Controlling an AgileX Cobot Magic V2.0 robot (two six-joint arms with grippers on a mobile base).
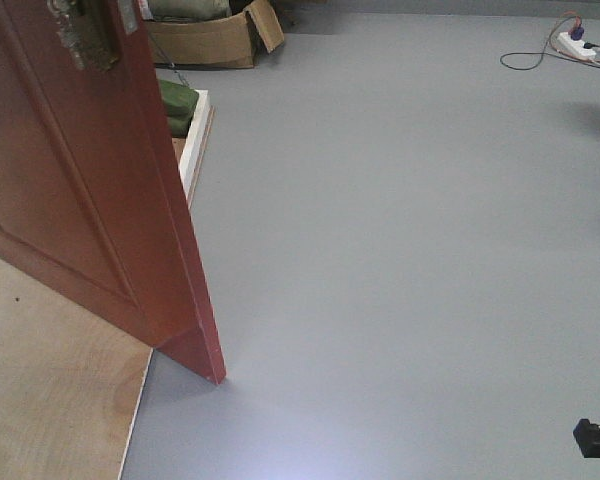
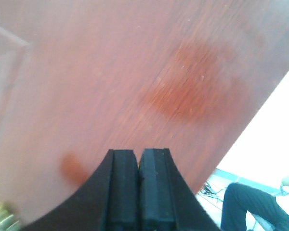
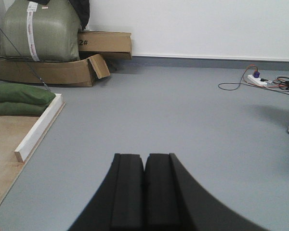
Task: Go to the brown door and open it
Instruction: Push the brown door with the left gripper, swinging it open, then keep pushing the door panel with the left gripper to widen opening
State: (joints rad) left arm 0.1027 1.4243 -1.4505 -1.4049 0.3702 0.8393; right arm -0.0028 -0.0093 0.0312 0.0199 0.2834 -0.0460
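- The brown door (image 1: 90, 200) is on the left in the front view. It stands at a slant, partly open, with its bottom corner on the grey floor (image 1: 400, 250) beside a wooden board (image 1: 50, 400).
- It looks big, thick and stiff. I think it is heavy, so it will swing slowly on its hinges and will not bend.
- Its face is smooth and shiny. A hand pressed flat on it could slip.
- The brass lock plate (image 1: 80, 35) sits at the top left of the front view. That is the best place to hold, because a hand can hook onto metal that sticks out.
- The thin edge (image 1: 208, 320) of the door is another place to push or pull. It is far from the hinges, so a small push there should do more.
- The left hand (image 2: 138, 161) is clenched with nothing in it. It is very near the door's face, but I cannot tell if it touches.
- A brass bit (image 2: 0, 217) shows in the corner of the left wrist view. I cannot tell which part it is.
- The right hand (image 3: 145, 161) is clenched too, and holds nothing. It points across the open floor, away from the door.
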